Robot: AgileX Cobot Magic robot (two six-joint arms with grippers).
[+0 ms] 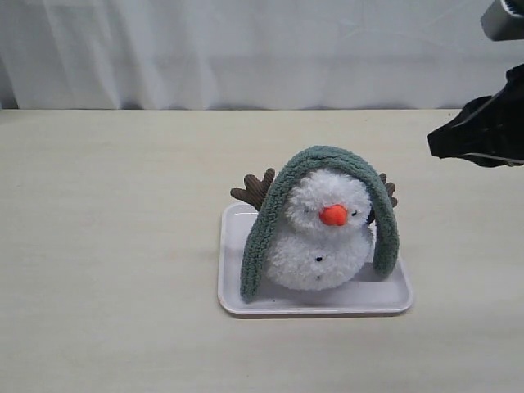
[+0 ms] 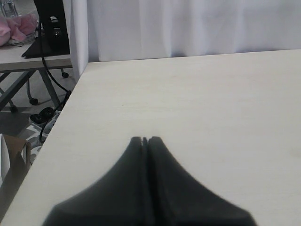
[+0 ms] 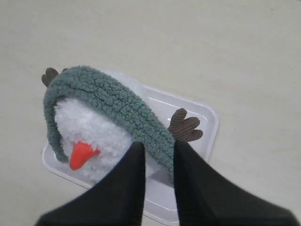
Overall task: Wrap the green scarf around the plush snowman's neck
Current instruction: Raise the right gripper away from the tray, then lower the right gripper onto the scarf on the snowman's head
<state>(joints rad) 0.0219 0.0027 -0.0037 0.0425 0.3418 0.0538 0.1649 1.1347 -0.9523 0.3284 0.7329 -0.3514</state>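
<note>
The plush snowman (image 1: 323, 237) stands upright on a white tray (image 1: 246, 303), orange nose toward the front. The green scarf (image 1: 327, 160) lies draped over the top of its head like a hood, both ends hanging down to the tray on either side; the neck is bare. My right gripper (image 1: 434, 146) hovers up and to the right of the toy, apart from it. In the right wrist view the scarf (image 3: 108, 96) and snowman (image 3: 89, 127) lie beyond the right gripper (image 3: 158, 146), whose fingers stand a little apart, holding nothing. My left gripper (image 2: 146, 139) is shut over bare table.
Brown twig arms (image 3: 184, 126) stick out behind the scarf. The tray's rim (image 3: 202, 117) surrounds the toy. A white curtain (image 1: 246, 49) backs the pale table. The table's left edge (image 2: 61, 117) shows in the left wrist view, with cables and furniture beyond.
</note>
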